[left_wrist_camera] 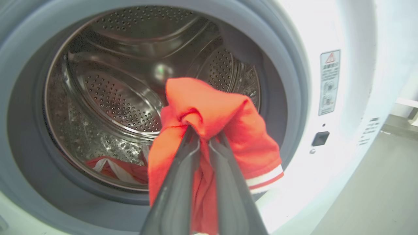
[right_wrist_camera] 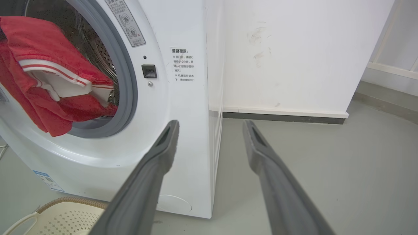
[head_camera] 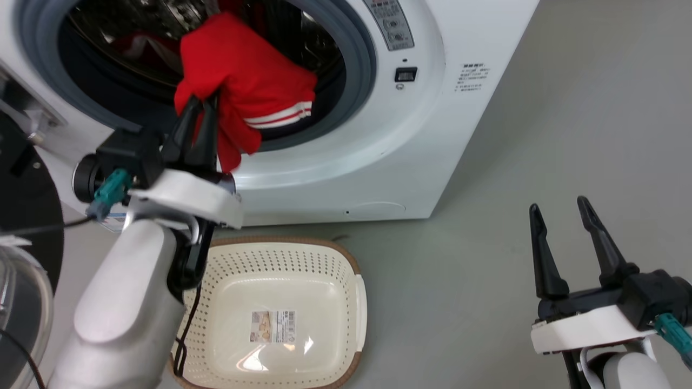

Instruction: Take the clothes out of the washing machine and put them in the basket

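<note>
We are early in the job. Our left jaws are pinched tight on a red garment (head_camera: 238, 70), which hangs at the mouth of the washer (head_camera: 432, 135), partly out over the grey gasket (left_wrist_camera: 295, 98). A second red piece (left_wrist_camera: 111, 168) lies low in the drum (left_wrist_camera: 114, 98). The basket (head_camera: 281, 240) sits on the floor just below, and what we see of it holds only a paper label (head_camera: 273, 326). Our right jaws stand wide, holding nothing. The cloth is soft and bunched, with white stripe trim. The drum is shiny perforated steel. The basket is cream perforated plastic with a brown woven-look rim.
</note>
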